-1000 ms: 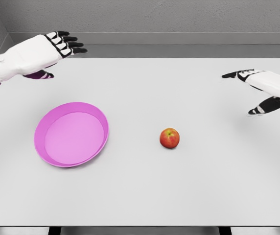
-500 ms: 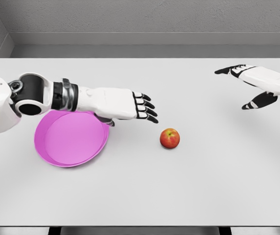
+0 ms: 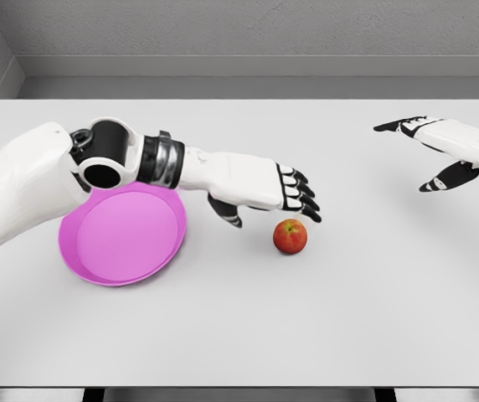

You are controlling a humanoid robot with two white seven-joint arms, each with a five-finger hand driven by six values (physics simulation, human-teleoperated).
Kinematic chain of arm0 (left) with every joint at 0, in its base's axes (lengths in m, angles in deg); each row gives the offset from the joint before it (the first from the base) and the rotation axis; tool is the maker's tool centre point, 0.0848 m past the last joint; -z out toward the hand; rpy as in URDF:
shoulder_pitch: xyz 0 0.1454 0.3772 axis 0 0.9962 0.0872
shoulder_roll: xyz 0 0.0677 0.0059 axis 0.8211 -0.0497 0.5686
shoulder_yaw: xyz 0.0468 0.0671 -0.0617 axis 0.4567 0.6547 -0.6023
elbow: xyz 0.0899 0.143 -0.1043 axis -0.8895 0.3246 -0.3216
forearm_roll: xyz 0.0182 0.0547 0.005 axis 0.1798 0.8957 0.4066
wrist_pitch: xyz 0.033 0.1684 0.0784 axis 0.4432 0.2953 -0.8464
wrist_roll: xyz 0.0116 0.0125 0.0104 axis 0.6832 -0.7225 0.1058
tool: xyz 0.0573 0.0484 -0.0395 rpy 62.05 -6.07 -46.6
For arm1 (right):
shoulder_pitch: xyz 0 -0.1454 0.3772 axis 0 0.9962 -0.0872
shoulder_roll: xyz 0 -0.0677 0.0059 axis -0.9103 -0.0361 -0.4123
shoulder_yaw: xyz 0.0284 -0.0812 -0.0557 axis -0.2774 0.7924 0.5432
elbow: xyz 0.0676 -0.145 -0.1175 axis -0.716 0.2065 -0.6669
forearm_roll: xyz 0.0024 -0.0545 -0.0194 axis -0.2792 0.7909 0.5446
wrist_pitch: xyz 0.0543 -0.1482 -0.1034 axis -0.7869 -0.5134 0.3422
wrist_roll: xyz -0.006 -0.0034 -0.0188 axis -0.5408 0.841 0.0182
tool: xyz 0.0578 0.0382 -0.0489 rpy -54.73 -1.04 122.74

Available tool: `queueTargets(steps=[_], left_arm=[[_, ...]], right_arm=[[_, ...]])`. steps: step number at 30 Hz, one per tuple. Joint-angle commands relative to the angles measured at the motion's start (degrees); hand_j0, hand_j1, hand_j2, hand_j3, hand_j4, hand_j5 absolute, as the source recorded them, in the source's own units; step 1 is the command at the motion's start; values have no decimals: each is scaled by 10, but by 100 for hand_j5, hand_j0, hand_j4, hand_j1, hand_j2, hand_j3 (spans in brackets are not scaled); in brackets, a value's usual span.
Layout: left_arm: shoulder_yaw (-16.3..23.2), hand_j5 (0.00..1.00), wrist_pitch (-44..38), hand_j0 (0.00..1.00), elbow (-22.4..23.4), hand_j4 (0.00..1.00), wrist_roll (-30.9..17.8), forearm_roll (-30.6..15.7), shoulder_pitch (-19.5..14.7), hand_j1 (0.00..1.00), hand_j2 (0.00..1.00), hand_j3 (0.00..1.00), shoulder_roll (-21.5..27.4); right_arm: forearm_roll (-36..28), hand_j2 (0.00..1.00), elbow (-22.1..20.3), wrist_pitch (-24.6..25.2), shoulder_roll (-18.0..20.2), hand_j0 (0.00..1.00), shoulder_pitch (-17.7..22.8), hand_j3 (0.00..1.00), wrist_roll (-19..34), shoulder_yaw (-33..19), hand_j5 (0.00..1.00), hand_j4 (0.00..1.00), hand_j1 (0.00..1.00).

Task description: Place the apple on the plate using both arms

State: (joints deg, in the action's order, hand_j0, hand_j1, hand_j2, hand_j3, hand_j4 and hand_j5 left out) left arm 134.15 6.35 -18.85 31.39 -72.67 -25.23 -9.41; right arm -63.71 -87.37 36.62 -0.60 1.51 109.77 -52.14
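left hand (image 3: 260,186), fingers spread and empty, has swung in to just above the apple (image 3: 290,236); we judge the grasp is next.

Matt table (image 3: 348,318) — smooth plastic-looking plate (image 3: 122,239)
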Motion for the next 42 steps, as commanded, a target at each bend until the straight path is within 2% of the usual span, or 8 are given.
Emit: queueTargets(steps=[1,6,12,25,33,36,38,42], left_arm=[[-3,100,-1,100,25,100,-2,-4,0,100,100,100,-13],[5,100,-1,100,30,100,-17,-3,4,100,100,100,-16],[21,100,-1,100,45,100,-66,3,3,100,100,100,-57],[23,100,-1,100,131,100,-68,25,4,100,100,100,-107],[23,100,-1,100,137,100,-67,39,16,100,100,100,-118],[25,91,-1,91,136,91,-67,39,16,91,91,91,-123],[25,76,-1,76,136,76,-67,45,16,76,76,76,-123],[24,63,-1,63,137,63,-67,57,16,63,63,63,-123]], right_arm=[[-2,100,3,1,0,100,0,100,0,0,100,100,100],[-2,100,3,1,-3,100,0,100,0,0,100,100,100],[-2,100,4,1,-3,100,0,100,0,1,100,100,100],[-2,100,4,1,-2,100,0,100,0,4,100,100,100],[-1,100,4,2,-2,100,0,100,0,4,100,100,100],[0,100,4,1,-3,100,0,100,0,4,100,100,100],[0,100,4,2,-3,100,0,100,0,4,100,100,100],[0,100,4,2,-2,100,0,100,0,4,100,100,100]])
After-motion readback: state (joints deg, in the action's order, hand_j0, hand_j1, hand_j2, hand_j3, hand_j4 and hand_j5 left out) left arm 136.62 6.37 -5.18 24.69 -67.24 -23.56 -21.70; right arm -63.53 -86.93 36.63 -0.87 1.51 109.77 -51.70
